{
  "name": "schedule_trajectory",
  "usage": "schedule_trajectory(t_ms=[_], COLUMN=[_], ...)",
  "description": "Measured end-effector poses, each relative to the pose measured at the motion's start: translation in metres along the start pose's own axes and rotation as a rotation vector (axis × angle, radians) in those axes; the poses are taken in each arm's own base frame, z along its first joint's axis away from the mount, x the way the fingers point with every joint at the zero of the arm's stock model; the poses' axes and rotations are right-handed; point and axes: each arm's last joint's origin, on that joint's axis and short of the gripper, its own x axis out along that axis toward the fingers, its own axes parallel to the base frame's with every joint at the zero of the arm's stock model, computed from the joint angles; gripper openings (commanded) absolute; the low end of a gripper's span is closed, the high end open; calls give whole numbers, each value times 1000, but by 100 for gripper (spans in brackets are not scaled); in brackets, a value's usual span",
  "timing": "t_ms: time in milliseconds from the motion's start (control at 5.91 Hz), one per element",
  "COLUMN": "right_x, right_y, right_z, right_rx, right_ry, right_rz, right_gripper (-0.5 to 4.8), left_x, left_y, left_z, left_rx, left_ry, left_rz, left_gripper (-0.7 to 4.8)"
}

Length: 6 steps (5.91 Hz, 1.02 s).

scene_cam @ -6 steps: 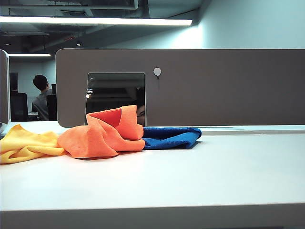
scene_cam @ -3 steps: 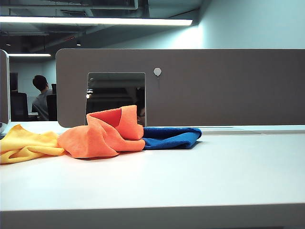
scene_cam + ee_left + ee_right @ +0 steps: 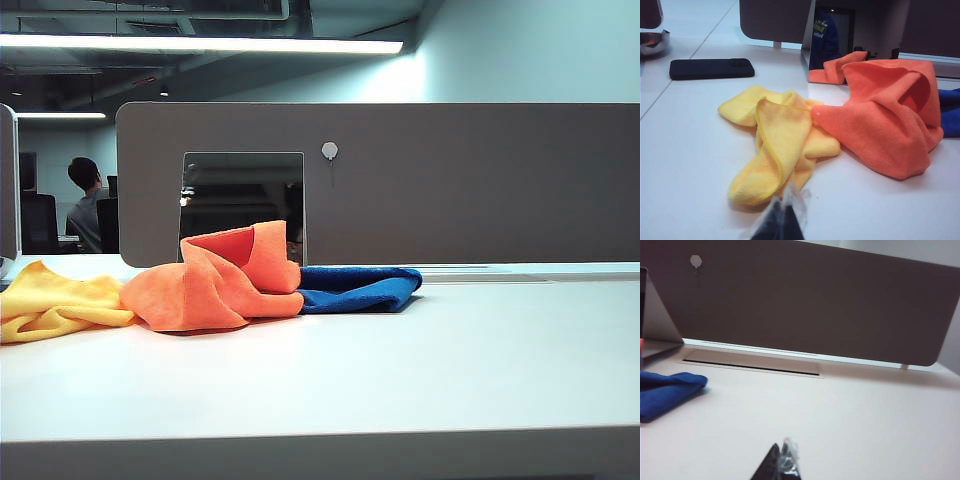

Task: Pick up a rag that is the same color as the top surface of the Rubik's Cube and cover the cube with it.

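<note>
Left claw low over the tabletop, only its dark tips showing at the edge of the left wrist view, pressed together, nothing between them. Just ahead of it, the yellow cloth, crumpled, between the claw and the rag. Beyond the yellow cloth, touching it, the rag: orange, heaped into a tall fold, well apart from the claw. Rubik's Cube not to be seen in any view; cannot tell whether under the rag. Farther back, a black phone lying flat, a metal bowl at the edge, a mirror-like panel reflecting the orange.

Right claw likewise low and level over bare tabletop, tips closed, empty. Off to one side, an end of the blue cloth, apart from the claw. Behind, a cable slot in the tabletop and the grey partition.

In the exterior view, no arm or claw visible; yellow cloth, rag and blue cloth in a row, each touching the next, rag in the middle, before the partition
</note>
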Motion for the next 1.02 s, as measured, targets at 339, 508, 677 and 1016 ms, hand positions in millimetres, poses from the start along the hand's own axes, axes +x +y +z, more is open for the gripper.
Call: schedule_trajectory(t_ms=[339,508,677,1016], right_x=[0,1,1,1], right_y=[3,7,11,12], right_z=[0,1,1,1], right_rx=[22,31,38,49], right_ry=[-4,-9,-14,-15], right_rz=[32,70,117,129], right_gripper=[-6,-6,-6,-5], left_x=[0,0,0,0], left_y=[0,0,0,-1], left_z=[0,0,0,1], left_rx=[0,0,0,-23], left_ry=[1,1,1,-6], left_rz=[-1,-8,-9,-41], left_gripper=[-5,-5,-5,-5])
